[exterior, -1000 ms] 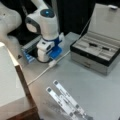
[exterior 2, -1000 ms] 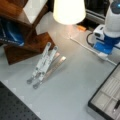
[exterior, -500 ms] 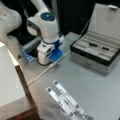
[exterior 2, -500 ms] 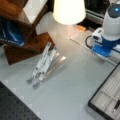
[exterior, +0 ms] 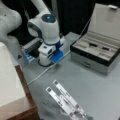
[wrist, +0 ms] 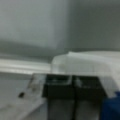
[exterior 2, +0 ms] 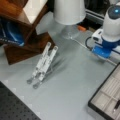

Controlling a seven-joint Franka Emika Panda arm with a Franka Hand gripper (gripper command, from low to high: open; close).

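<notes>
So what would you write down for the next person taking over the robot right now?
The tool is shut, low over the grey table, at a front view's upper left, next to a white cable. I can make out nothing between its fingers.
The folding metal stand lies apart from it, toward a front view's bottom.
The open case sits at a front view's right, lid up.
The lamp and wooden shelf stand at a front view's top.

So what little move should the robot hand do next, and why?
Probably lift straight up a little: the gripper is down low at the table, jaws shut on nothing, with the white cable right beside it.
</notes>
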